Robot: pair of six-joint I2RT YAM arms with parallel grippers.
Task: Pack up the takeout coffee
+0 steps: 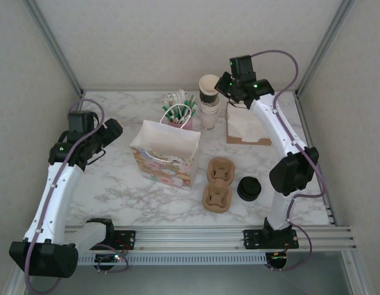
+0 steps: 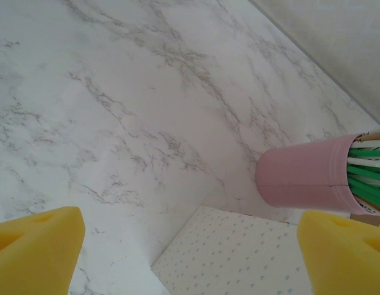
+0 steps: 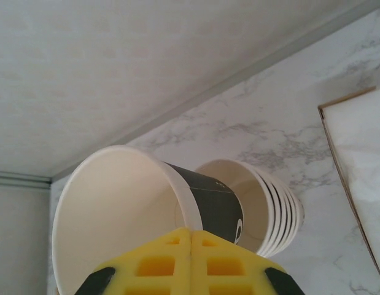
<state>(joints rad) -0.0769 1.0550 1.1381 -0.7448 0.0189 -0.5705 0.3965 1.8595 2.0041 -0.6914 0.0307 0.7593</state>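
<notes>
At the back of the marble worktop [image 1: 116,184], the right hand [image 3: 191,261] is pinching the wall of a lidless dark-sleeved paper cup [image 3: 134,215] beside the stack of cream cups [image 3: 272,209]. The left hand [image 2: 190,252] is hovering, spread wide, near the pink stirrer cup [image 2: 303,178]. The stack of black cup lids is sitting just right of the cardboard cup carrier [image 1: 217,183].
</notes>
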